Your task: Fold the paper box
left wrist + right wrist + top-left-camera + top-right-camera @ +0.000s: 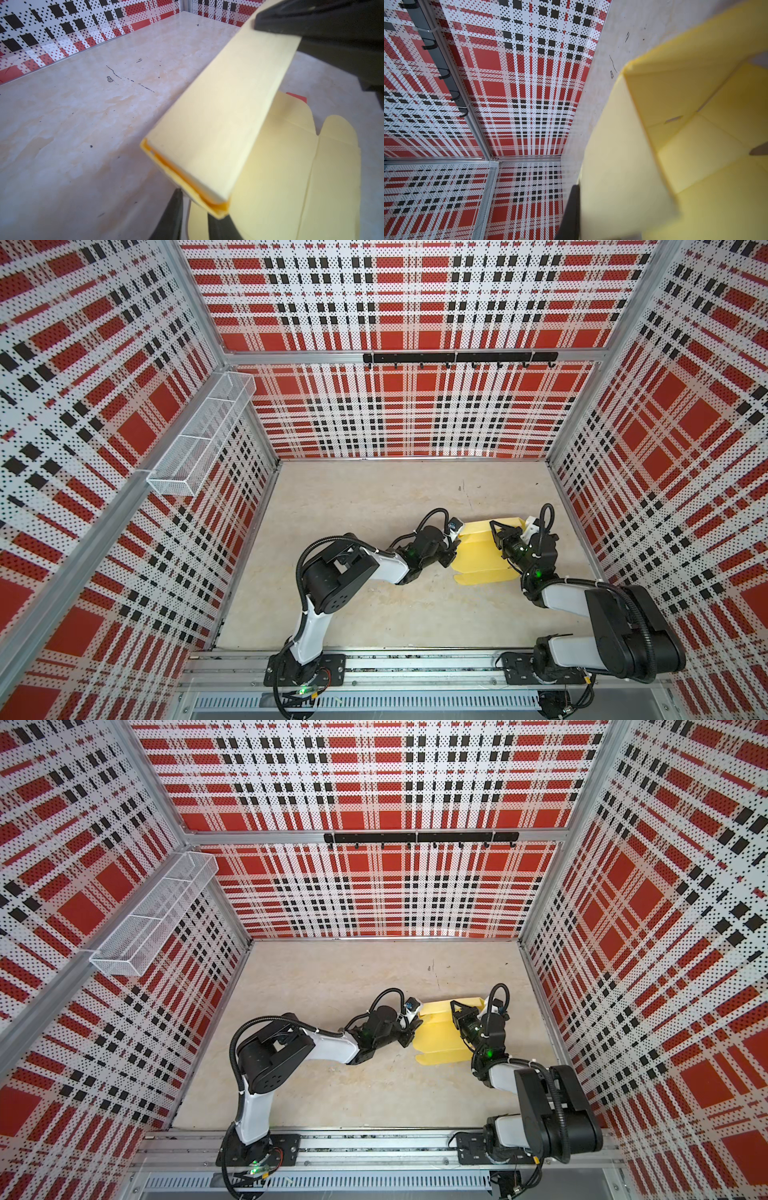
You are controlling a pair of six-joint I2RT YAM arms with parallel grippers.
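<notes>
Currently pale yellow thin-card paper box half-formed, right of centre in both top views. Left gripper closing on doubled side wall; right gripper pinched shut on far end, likely keeping fold pressed

Open table beyond the paper box; left arm and right arm flank it.

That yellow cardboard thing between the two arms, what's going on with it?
Two robot arms are folding a paper box on the table. The left gripper is closing its jaws at one end of a raised, doubled-over side wall; the right gripper, jaws shut, pinches the other end. Near-side flaps lie flat, unfolded.
</notes>
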